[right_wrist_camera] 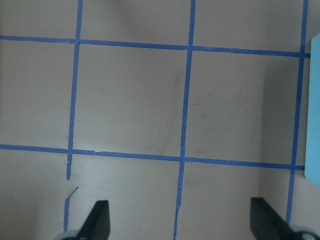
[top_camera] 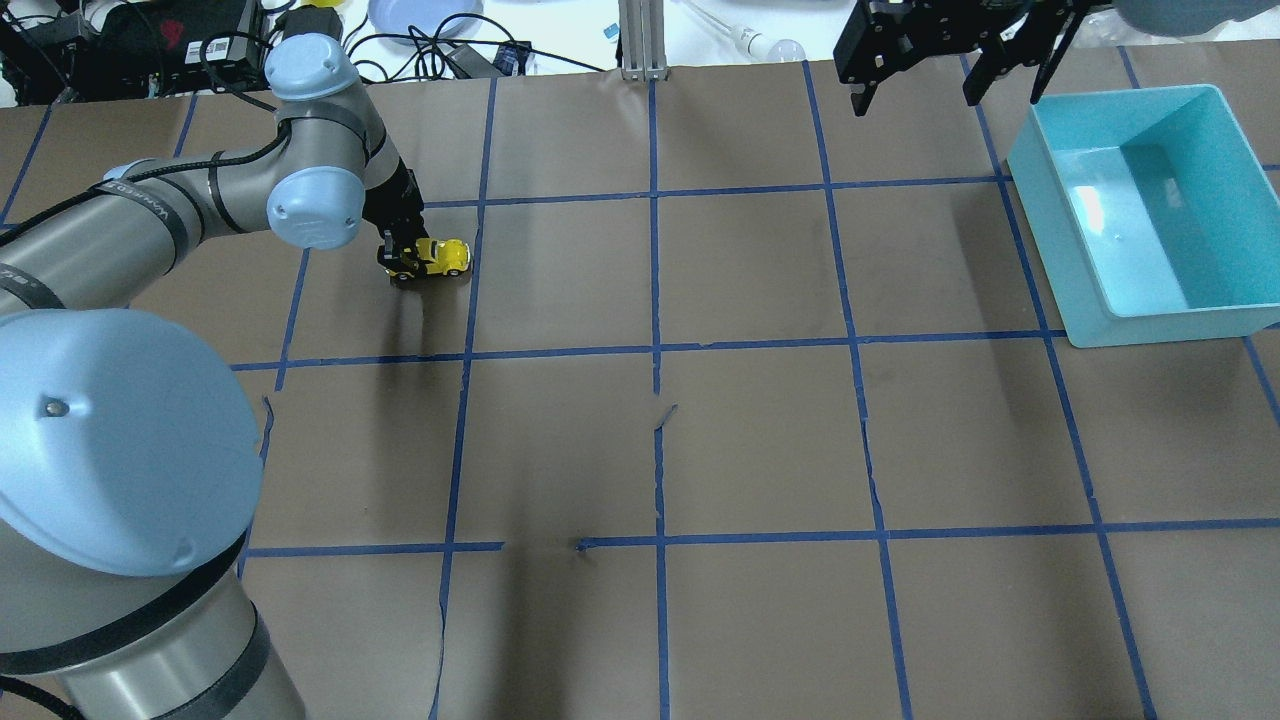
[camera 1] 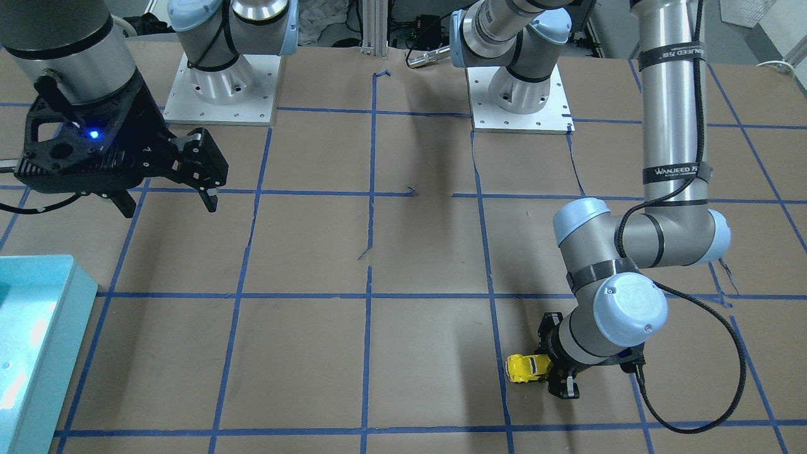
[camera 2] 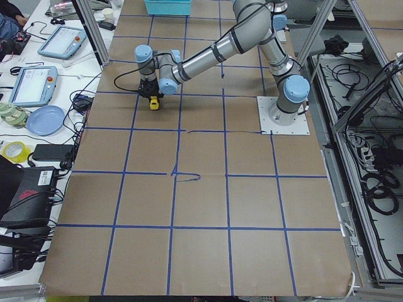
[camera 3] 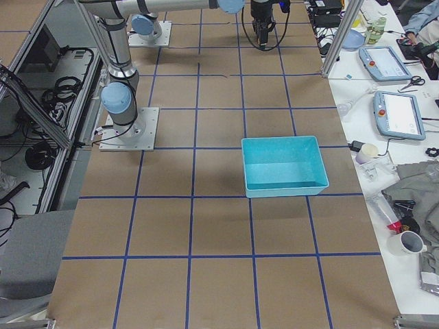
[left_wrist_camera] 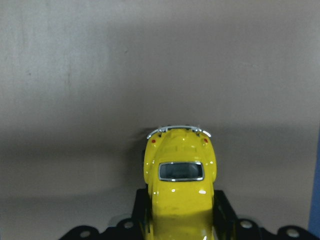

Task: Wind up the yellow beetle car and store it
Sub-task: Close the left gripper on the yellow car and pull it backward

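Observation:
The yellow beetle car point(camera 1: 527, 367) is down at the table surface in the left part of the overhead view point(top_camera: 438, 257). My left gripper point(camera 1: 558, 369) is closing on its front half, fingers on both flanks. In the left wrist view the car point(left_wrist_camera: 180, 175) points away from the camera, rear bumper and rear window showing, between the dark fingers point(left_wrist_camera: 224, 212). I cannot tell whether its wheels touch the paper. My right gripper point(camera 1: 167, 200) is open and empty, high above the table; it also shows in the right wrist view point(right_wrist_camera: 180, 222).
A teal bin point(top_camera: 1040, 230) with nothing in it stands at the far right of the overhead view, below and beside the right gripper; its edge shows in the right wrist view point(right_wrist_camera: 315, 110). The brown paper tabletop point(top_camera: 760, 440) carries blue tape grid lines. The arm bases point(camera 1: 517, 94) are bolted at the robot's side.

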Tool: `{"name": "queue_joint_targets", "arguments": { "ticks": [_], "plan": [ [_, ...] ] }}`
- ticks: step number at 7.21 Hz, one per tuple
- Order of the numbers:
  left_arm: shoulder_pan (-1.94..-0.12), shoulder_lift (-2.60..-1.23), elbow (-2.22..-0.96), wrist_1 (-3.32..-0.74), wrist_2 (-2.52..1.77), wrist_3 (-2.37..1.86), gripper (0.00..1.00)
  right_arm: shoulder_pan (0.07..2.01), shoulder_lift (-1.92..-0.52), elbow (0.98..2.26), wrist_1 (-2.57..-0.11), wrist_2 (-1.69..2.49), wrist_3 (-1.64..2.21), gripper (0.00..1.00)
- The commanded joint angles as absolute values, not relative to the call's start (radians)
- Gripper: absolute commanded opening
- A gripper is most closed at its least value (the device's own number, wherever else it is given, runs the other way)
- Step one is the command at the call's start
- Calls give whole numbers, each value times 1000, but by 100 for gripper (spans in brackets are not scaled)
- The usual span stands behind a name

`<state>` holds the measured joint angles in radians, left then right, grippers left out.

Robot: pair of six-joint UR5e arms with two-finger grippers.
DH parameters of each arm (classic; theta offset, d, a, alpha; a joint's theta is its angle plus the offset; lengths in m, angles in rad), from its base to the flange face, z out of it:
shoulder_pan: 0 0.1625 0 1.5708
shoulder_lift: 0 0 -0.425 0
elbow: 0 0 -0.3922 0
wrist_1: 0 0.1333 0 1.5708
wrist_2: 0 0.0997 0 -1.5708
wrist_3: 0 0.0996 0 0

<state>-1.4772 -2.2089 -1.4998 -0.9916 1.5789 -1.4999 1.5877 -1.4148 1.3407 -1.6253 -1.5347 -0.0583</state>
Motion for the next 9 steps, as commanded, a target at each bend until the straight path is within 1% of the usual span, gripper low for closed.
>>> {"name": "queue_joint_targets", "arguments": {
  "ticks": [1,4,9],
  "plan": [
    [-1480,-2181,-1490,-991,1565,-1503,0,1588,-1414,1341,-1626,-1534,-58,100],
    [-1496,-2181,-1496,-991,1295,-1612,0,1589,-1414,1341,-1626,-1536,-58,100],
    [-1499,-2213,-1505,-992,1307,-1530,0,1589,-1414,1341,-1625,-1536,-58,100]
  ]
}}
